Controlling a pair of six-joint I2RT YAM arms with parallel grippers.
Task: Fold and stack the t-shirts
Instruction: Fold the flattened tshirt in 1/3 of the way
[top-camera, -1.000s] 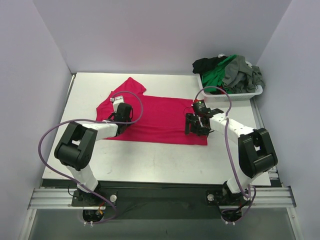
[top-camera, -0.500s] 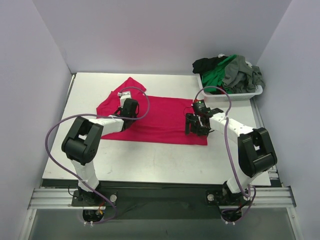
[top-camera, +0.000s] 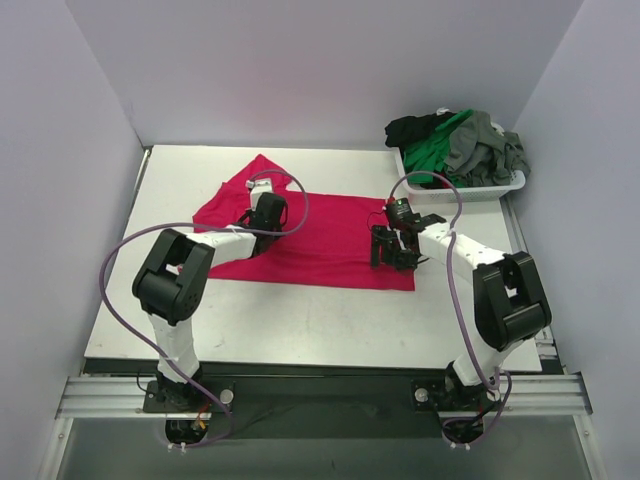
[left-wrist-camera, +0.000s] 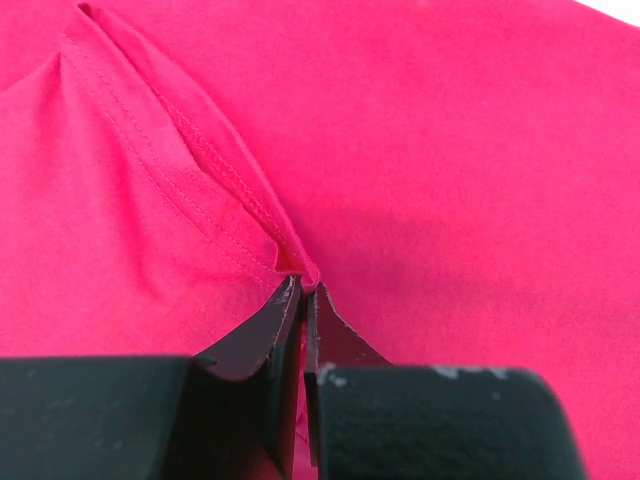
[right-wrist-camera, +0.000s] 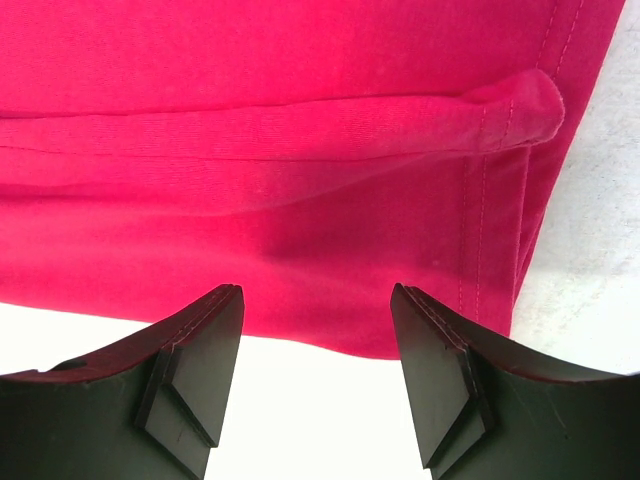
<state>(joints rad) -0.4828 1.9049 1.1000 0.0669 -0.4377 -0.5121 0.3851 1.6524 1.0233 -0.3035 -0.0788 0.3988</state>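
Left arm reaches low across the table (top-camera: 300, 325) — left gripper (left-wrist-camera: 303, 290) clenched on a hemmed fold of the crimson-red t-shirt (top-camera: 330, 245), which lies spread mid-table. Right gripper (right-wrist-camera: 315, 292) hangs low over the shirt's near right hem, fingers parted, grasping nothing. White basket (top-camera: 487, 190) at the far right corner holds the green, grey and black t-shirts (top-camera: 470, 140) — pale walls (top-camera: 320, 70) all round.

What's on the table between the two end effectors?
Only the flat middle of the crimson-red cloth t-shirt, spread between the left end effector and the right end effector; the top external view shows it.
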